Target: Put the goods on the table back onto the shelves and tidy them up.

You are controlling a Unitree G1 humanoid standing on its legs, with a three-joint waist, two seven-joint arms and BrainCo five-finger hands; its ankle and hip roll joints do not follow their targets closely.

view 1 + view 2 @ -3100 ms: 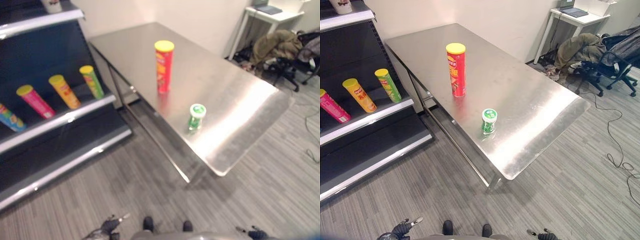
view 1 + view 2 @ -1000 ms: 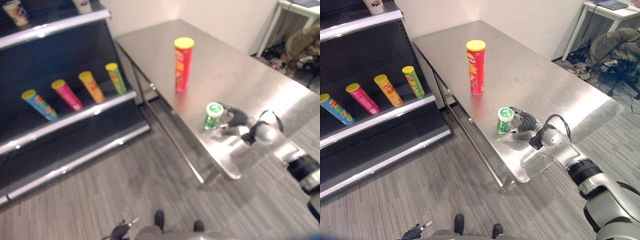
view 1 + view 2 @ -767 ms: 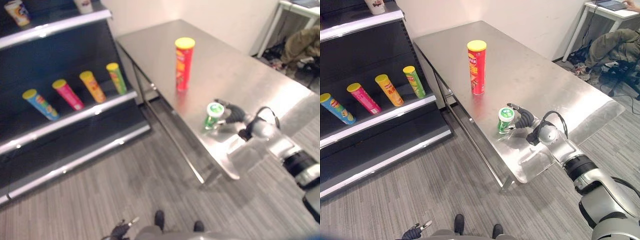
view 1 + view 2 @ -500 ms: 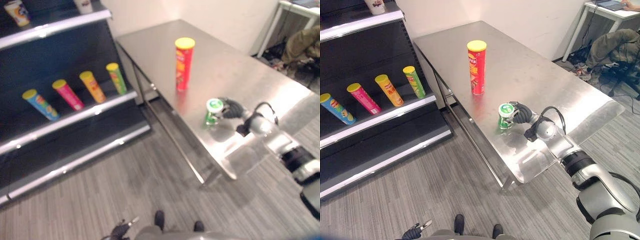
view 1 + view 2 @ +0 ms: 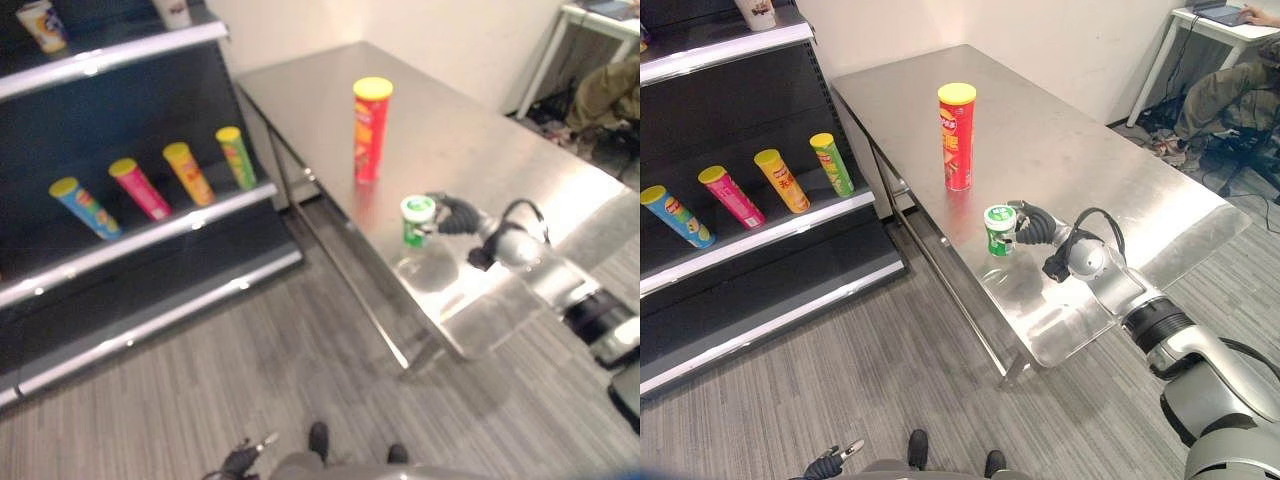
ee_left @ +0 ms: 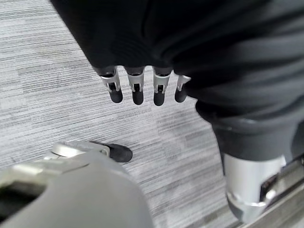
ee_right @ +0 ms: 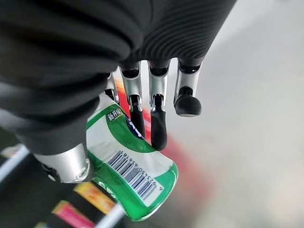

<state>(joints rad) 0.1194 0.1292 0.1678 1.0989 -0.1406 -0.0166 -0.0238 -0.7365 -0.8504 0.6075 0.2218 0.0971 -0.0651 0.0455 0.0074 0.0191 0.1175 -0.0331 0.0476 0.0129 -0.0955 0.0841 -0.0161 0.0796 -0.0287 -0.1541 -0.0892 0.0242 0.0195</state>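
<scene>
The right hand (image 5: pixel 1032 224) has its fingers (image 7: pixel 158 124) and thumb curled round the small green can (image 5: pixel 999 229), which it holds upright just above the steel table (image 5: pixel 1080 150), near its edge. From that hand the shelves (image 5: pixel 760 235) lie well off to the robot's left, so I judge the can must travel sideways with its long axis kept vertical. The tall red can (image 5: pixel 957 136) stands just beyond the hand, and the left hand (image 6: pixel 142 88) hangs low over the floor, fingers straight and empty.

White desk (image 5: pixel 1206 28), office chair draped with what looks like clothing (image 5: pixel 1230 95), grey floor (image 5: pixel 840 380)
</scene>
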